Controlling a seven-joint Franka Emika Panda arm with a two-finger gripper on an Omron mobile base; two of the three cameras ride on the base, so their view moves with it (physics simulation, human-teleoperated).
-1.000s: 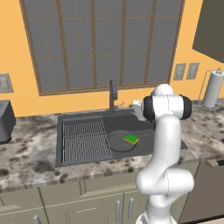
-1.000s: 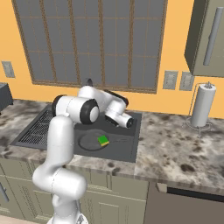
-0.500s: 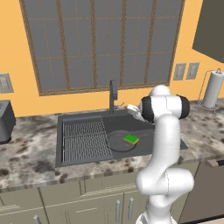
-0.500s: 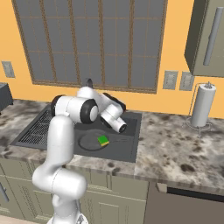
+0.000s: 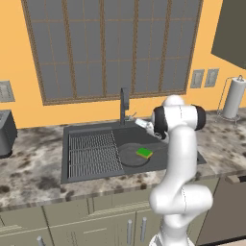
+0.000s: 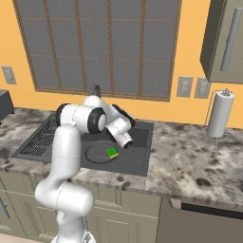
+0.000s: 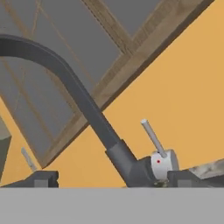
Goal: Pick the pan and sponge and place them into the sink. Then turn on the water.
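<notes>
Green sponge (image 5: 144,153) rests on the dark pan (image 5: 133,156) inside the sink (image 5: 86,132); the claw (image 7: 111,178), jaws spread and empty, faces the faucet lever (image 7: 153,138), apparently to start the water.

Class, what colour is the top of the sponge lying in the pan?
Bright green sponge, clearest in the left base view.
</notes>
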